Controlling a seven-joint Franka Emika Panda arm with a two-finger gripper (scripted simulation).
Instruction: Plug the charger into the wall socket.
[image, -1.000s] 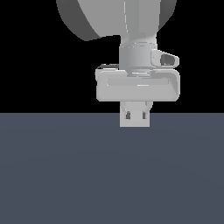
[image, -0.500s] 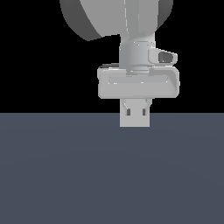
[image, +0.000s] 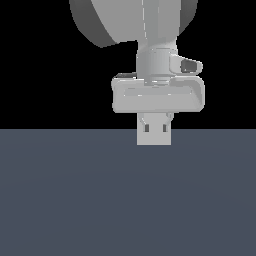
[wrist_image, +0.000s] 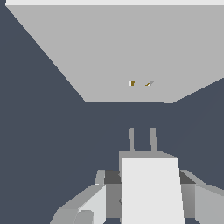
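The dark bench spreads wide beneath the arm. Beyond it, the wall socket stands upright, its two holes facing the charger. The pincer is clenched on the charger, prongs aimed at the socket but well apart.

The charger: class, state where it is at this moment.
The charger sits between the fingers of the gripper, above the dark floor. In the wrist view its prongs point toward the wall socket with a gap between them.
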